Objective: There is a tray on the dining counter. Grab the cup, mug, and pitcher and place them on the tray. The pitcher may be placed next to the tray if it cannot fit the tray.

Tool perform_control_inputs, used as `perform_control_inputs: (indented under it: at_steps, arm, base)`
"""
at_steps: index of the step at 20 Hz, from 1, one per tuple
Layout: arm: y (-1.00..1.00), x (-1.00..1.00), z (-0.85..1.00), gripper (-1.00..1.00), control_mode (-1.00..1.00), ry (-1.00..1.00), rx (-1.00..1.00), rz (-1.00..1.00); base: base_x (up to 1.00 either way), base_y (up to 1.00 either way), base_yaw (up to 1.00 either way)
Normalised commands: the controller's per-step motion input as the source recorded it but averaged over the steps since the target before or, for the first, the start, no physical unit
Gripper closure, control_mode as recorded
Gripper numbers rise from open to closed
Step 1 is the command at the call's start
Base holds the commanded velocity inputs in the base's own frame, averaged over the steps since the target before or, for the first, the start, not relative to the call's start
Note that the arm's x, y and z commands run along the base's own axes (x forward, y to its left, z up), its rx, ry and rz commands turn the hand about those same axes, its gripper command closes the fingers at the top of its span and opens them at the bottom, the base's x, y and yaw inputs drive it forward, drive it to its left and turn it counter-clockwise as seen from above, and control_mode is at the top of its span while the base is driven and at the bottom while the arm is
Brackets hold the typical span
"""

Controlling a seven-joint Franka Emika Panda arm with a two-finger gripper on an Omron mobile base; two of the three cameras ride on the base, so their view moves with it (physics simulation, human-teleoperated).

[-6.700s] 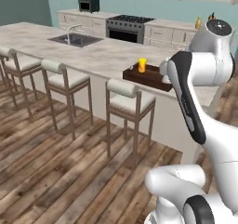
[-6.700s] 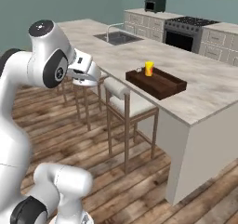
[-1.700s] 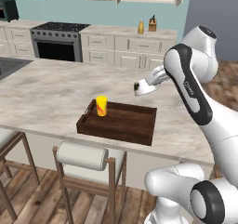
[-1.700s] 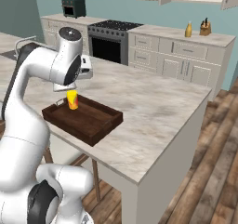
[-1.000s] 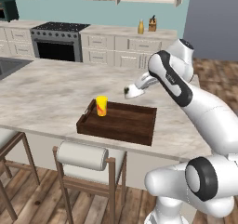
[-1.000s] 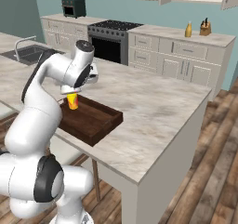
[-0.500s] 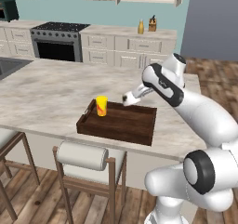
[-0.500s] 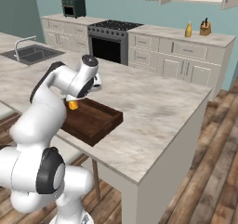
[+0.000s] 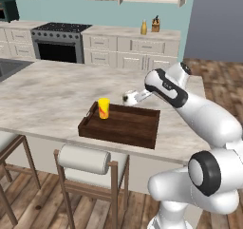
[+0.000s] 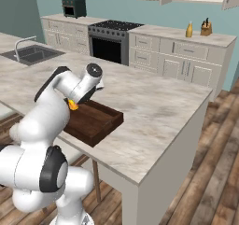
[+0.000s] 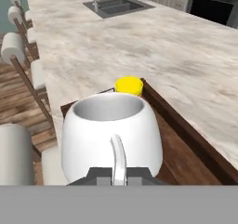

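Pinching mug [image 11: 111,139], claw [image 11: 119,172] closed.

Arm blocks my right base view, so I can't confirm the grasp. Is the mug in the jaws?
Observer: Yes. The hand view shows the jaws shut on the handle of the white mug.
Operator: Where is it relative to the tray?
Observer: In the left base view it hangs over the tray, near its far edge, apparently not set down.
Operator: And the cup?
Observer: The yellow cup stands upright at the tray's left end, apart from the mug.
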Motion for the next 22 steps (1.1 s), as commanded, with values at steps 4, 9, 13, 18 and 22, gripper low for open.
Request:
perform_control_inputs:
  at_steps: [4, 9, 13, 18, 22]
  arm:
    - [0.16, 0.12, -0.25, 1.0, -1.0, 0.0, 0.0, 0.07]
    - [0.28, 0.15, -0.21, 1.0, -1.0, 0.0, 0.0, 0.06]
    - [0.14, 0.06, -0.21, 1.0, -1.0, 0.0, 0.0, 0.06]
    - [0.01, 0.01, -0.26, 1.0, -1.0, 0.0, 0.0, 0.08]
    - [0.01, 0.0, -0.15, 1.0, -1.0, 0.02, 0.0, 0.08]
  base:
    - [0.0, 0.0, 0.0]
    - [0.0, 0.0, 0.0]
    - [0.0, 0.0, 0.0]
    - [0.0, 0.0, 0.0]
    - [0.0, 0.0, 0.0]
